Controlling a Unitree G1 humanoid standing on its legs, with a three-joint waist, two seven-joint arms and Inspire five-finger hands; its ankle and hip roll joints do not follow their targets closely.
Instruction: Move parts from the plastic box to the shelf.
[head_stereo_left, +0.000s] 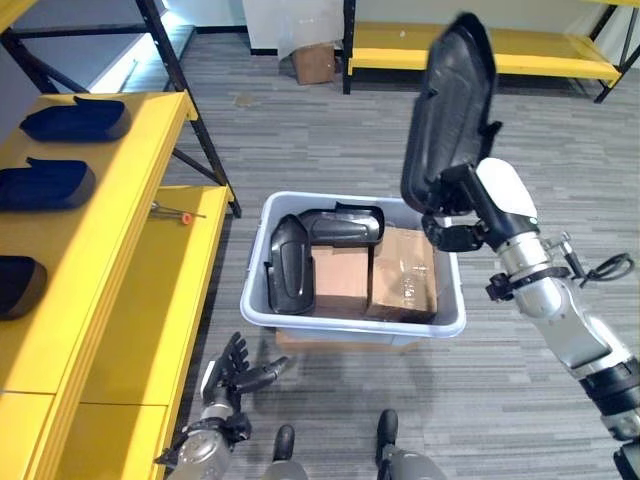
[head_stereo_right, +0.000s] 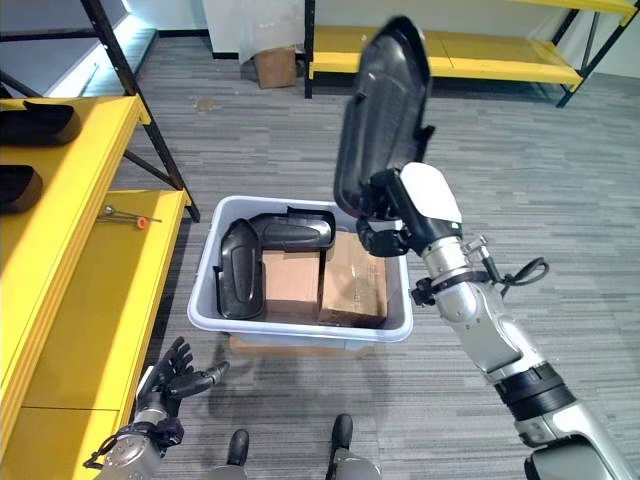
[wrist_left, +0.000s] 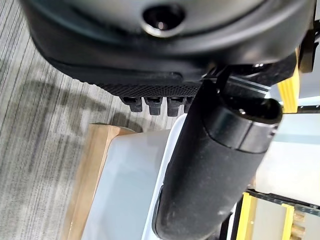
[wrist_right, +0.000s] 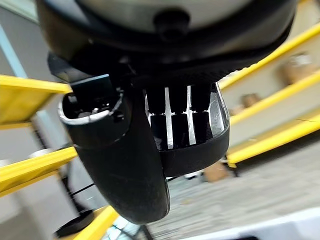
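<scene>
right hand (head_stereo_left: 452, 215) grips a black part (head_stereo_left: 450, 105) above the plastic box (head_stereo_left: 352, 322); left hand (head_stereo_left: 232, 375) seemingly relaxed, low.

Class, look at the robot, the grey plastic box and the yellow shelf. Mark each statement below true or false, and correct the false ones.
1. The right hand holds a long black plastic part up above the grey plastic box. True.
2. The box is empty. False: two black parts and brown cardboard boxes lie in it.
3. The left hand grips a part. False: it is low by the box, fingers spread, holding nothing.
4. Dark parts already lie on the yellow shelf. True.
5. A small red-tipped tool lies on the lower shelf board. True.
</scene>
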